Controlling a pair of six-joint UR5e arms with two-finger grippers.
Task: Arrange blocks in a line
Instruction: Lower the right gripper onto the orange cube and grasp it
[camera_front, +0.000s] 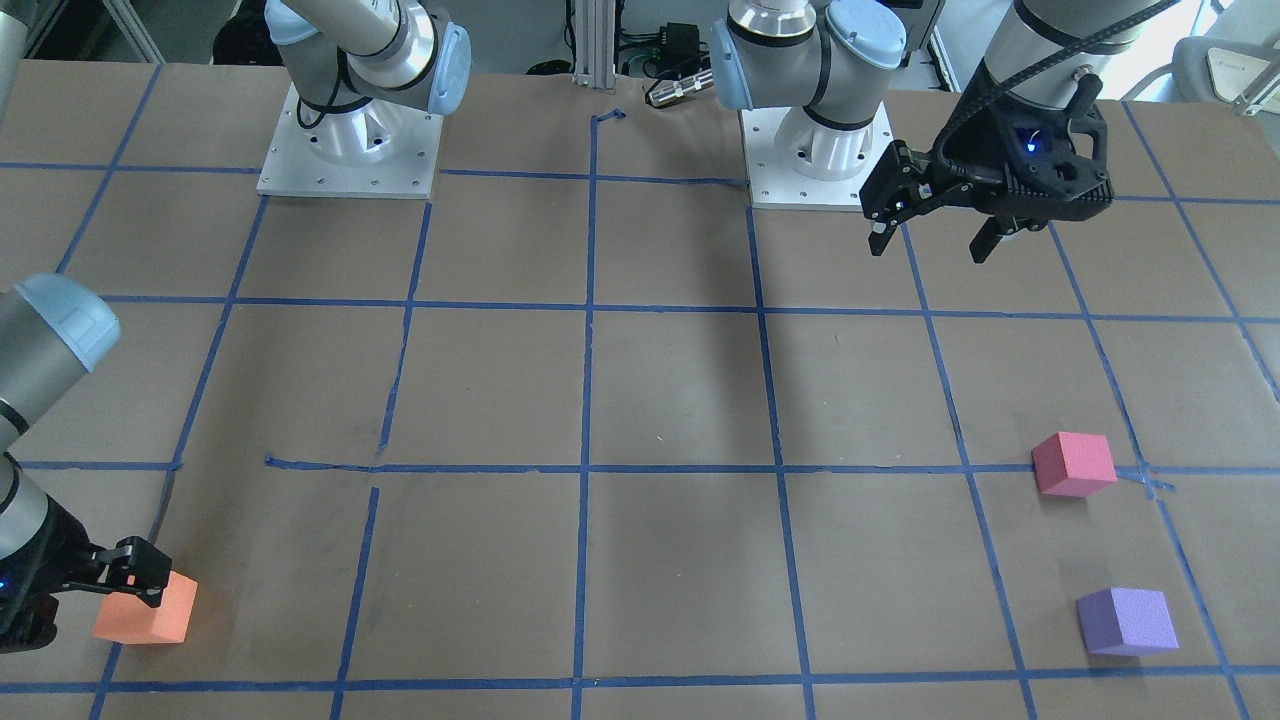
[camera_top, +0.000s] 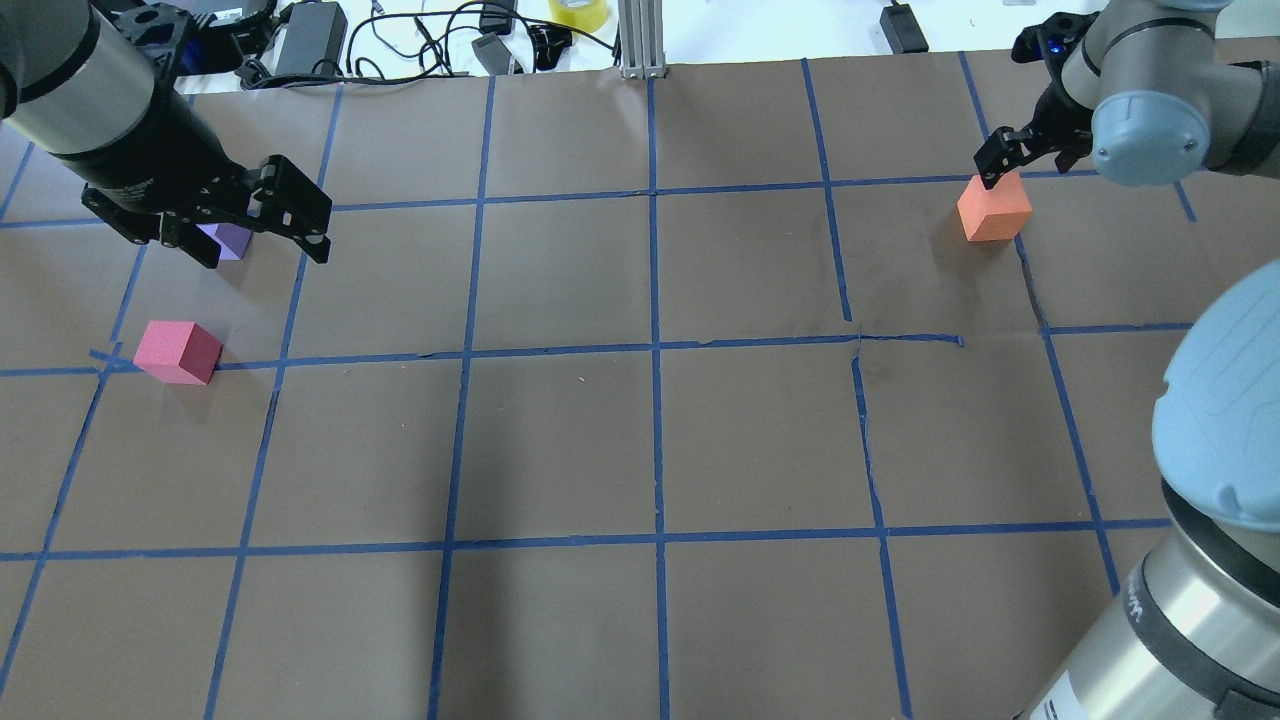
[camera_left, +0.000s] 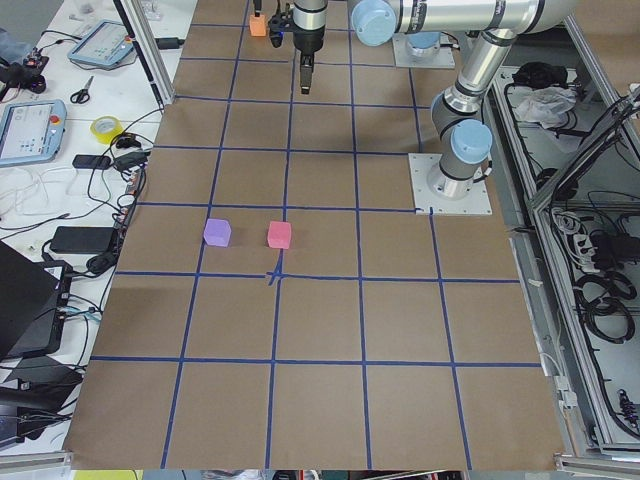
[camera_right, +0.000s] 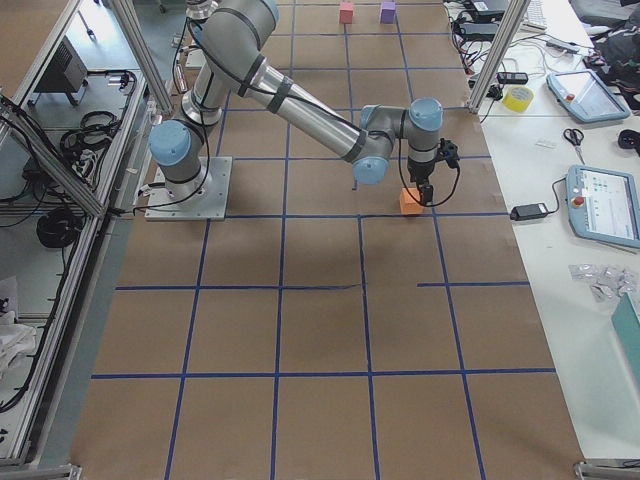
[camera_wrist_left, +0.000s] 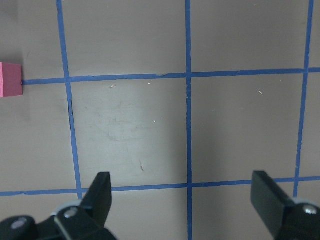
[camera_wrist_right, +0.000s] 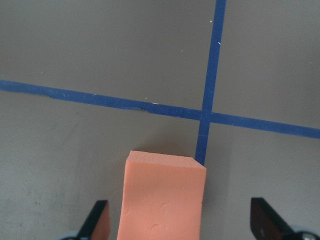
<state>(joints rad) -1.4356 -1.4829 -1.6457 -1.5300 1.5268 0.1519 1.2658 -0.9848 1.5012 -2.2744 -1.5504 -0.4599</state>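
Note:
The orange block (camera_front: 150, 615) sits near the table's far edge on my right side, also seen from overhead (camera_top: 993, 208). My right gripper (camera_wrist_right: 180, 225) is open and low above it, the block (camera_wrist_right: 162, 200) still below the fingers, nearer one of them. The pinkish red block (camera_top: 178, 351) and the purple block (camera_front: 1125, 621) sit apart on my left side. My left gripper (camera_front: 930, 248) is open and empty, held well above the table. From overhead it (camera_top: 262, 255) partly hides the purple block (camera_top: 232, 240). The left wrist view shows the pink block's edge (camera_wrist_left: 10, 80).
The brown table (camera_top: 650, 440) is marked with a grid of blue tape. Both arm bases (camera_front: 348, 150) stand on the robot's side. Cables, power bricks and a roll of tape (camera_top: 578, 12) lie beyond the far edge.

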